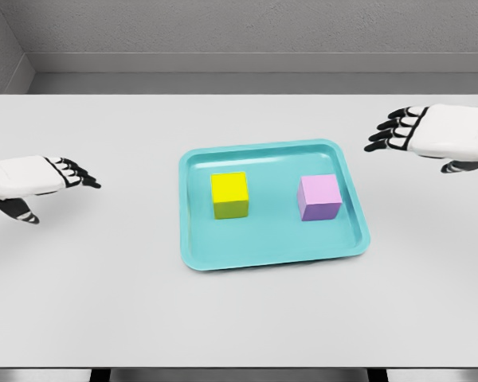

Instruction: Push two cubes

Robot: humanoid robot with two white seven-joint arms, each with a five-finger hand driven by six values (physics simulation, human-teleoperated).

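Note:
A yellow cube (229, 194) sits left of centre on a teal tray (271, 253). A pink-purple cube (319, 197) stands on the same tray toward its right side, apart from the yellow one. My left hand (80, 177) hovers over the table well to the left of the tray, fingers extended and holding nothing. Off the tray's upper right corner my right hand (389, 132) hangs, fingers spread toward the left, also holding nothing. Neither hand touches a cube or the tray.
The white table (103, 302) spreads around the tray, with its front edge near the bottom of the view. A grey wall rises behind the table's far edge.

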